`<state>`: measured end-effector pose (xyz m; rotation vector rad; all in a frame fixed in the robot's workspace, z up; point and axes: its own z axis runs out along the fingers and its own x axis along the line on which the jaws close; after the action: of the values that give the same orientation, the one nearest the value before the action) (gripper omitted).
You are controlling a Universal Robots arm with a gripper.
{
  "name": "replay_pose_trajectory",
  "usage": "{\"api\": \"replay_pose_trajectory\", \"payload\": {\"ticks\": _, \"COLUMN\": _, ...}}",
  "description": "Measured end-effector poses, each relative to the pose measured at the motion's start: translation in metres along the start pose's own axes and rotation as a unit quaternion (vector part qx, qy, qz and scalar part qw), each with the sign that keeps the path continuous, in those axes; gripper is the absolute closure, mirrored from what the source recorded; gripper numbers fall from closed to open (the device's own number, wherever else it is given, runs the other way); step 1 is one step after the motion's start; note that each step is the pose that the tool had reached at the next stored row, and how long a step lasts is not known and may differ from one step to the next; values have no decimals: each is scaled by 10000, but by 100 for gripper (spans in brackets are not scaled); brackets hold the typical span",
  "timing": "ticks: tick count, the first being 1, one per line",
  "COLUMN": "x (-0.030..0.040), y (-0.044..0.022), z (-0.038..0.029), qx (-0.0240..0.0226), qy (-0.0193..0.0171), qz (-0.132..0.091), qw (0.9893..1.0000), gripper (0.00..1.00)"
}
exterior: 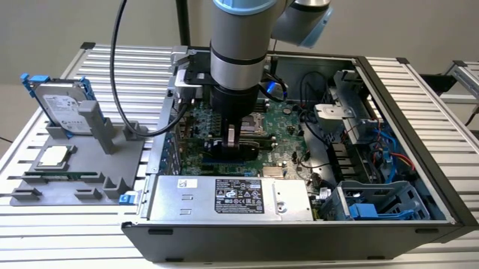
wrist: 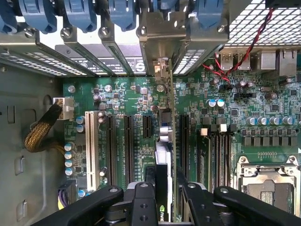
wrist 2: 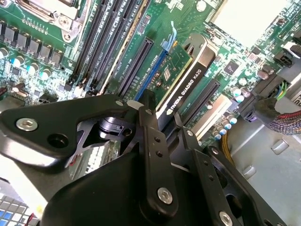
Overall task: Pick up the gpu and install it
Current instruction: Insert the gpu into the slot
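On the worktop (exterior: 449, 73), from the exterior view's left: hard drive (exterior: 64, 106) upright in grey fixture (exterior: 75, 162), then open PC case (exterior: 404, 140). End effector (exterior: 232, 147) grips gpu (wrist 2: 186, 84) edge-on, standing on motherboard (wrist: 127, 101) at a slot.
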<state>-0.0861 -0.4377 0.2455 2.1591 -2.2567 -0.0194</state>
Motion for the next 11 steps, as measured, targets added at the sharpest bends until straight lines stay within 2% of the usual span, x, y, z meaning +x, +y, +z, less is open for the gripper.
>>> {"api": "replay_pose_trajectory", "payload": {"ticks": 11, "x": 0, "y": -1, "z": 10, "qx": 0, "qy": -1, "qz": 0, "qw": 10000, "gripper": 100}}
